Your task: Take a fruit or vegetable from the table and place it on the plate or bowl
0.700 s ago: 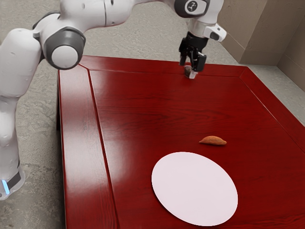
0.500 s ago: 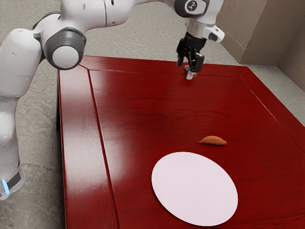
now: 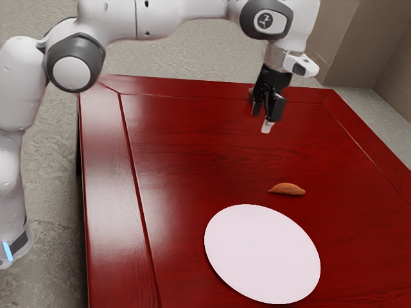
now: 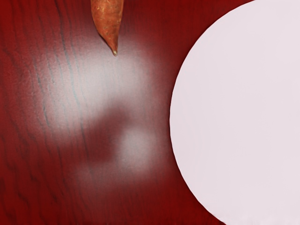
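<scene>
Fingers (image 3: 273, 108) of our gripper (image 3: 265, 120) hang parted and empty, so we judge this the approach step. Nearest lies the white plate (image 3: 262, 253); just beyond its rim, not touching, rests the orange sweet potato (image 3: 287, 188) on the red table (image 3: 180, 160). Farther back our arm (image 3: 148, 19) reaches out, gripper pointing down above the table. Next we must centre over the sweet potato, descend and straddle its narrow width.

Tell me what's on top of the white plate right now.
Nothing: the plate is bare white on top. The sweet potato lies on the table beside it, not touching. Whatever is under the plate is covered.
</scene>
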### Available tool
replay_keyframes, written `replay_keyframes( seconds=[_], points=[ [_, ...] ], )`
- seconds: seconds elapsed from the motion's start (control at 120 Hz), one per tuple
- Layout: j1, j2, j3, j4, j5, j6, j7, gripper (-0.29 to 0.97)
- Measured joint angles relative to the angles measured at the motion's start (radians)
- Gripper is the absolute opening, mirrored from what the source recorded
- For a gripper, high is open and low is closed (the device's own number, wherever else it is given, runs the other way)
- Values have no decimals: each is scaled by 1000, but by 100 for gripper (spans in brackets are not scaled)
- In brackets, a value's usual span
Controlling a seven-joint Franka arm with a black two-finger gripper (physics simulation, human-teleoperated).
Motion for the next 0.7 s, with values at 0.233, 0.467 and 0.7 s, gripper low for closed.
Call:
replay_keyframes(
  seconds=[0.233, 0.467, 0.7],
  points=[
    [-7, -147, -38, -200, 20, 47, 38, 68],
    [-66, 264, -96, 267, 82, 94, 63, 68],
    [-78, 336, -33, 305, 115, 160, 65, 68]
  ],
)
